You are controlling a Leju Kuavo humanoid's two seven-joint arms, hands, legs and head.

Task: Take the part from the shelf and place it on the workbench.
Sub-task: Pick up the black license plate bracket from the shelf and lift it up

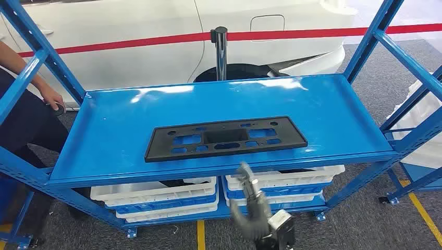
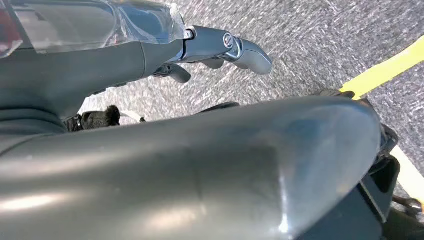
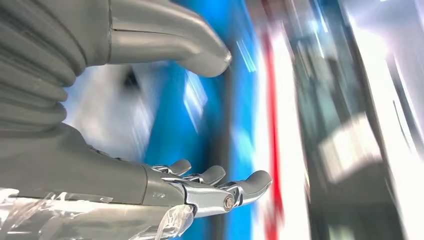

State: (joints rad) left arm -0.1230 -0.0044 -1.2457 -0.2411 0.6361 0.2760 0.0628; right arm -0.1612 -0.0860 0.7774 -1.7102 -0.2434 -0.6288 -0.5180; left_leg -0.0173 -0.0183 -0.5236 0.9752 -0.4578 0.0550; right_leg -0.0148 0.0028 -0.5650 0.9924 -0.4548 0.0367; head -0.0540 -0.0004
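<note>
The part is a flat black rectangular plate with several cut-outs, lying near the front middle of the blue shelf. My right hand rises below the shelf's front edge, just under the plate's right half, apart from it, fingers spread and empty. The right wrist view shows that right hand with fingers apart, thumb held away, against a blurred blue shelf. In the left wrist view my left hand hangs over grey carpet, fingers loosely extended, nothing in it.
A person stands at the shelf's left end, one hand near its corner. White trays sit on the lower level. Blue uprights frame both sides. A white car and a red barrier belt on a post stand behind. Yellow floor lines cross the carpet.
</note>
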